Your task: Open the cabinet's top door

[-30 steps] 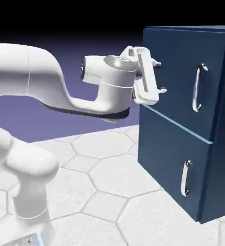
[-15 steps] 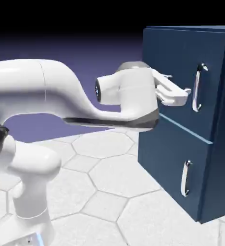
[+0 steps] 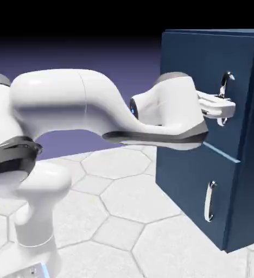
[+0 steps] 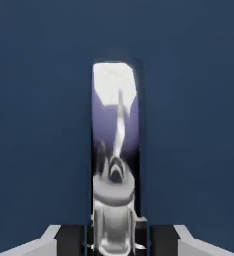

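Cabinet (image 3: pixel 205 179) at the exterior view's right, dark navy and boxy, standing on the pale hexagon-tiled table (image 3: pixel 124 217) with both front panels shut flush; you see a thin lighter-blue line running along the seam between them. Your gripper (image 3: pixel 222 107) reaches level from the left and is at the long silver handle (image 3: pixel 225 81) of the top door (image 3: pixel 197 59), the white fingers open on either side of the bar's lower half so that only its upper end and a sliver below the hand show. From the hand view the same bar (image 4: pixel 115 165) fills the middle, bright and mirror-like, running up from between the two grey fingertips (image 4: pixel 61 237) at the bottom edge, with flat navy door (image 4: pixel 189 125) on either side of it and a strip of violet backdrop at the far left edge, where the panel ends. Below, the shorter panel (image 3: pixel 189 179) and its small handle (image 3: pixel 209 201) hang untouched, well apart from the hand. Open tabletop lies in front of the cabinet and beneath the forearm (image 3: pixel 151 130), which crosses the cabinet's near left edge at about the height of the seam.
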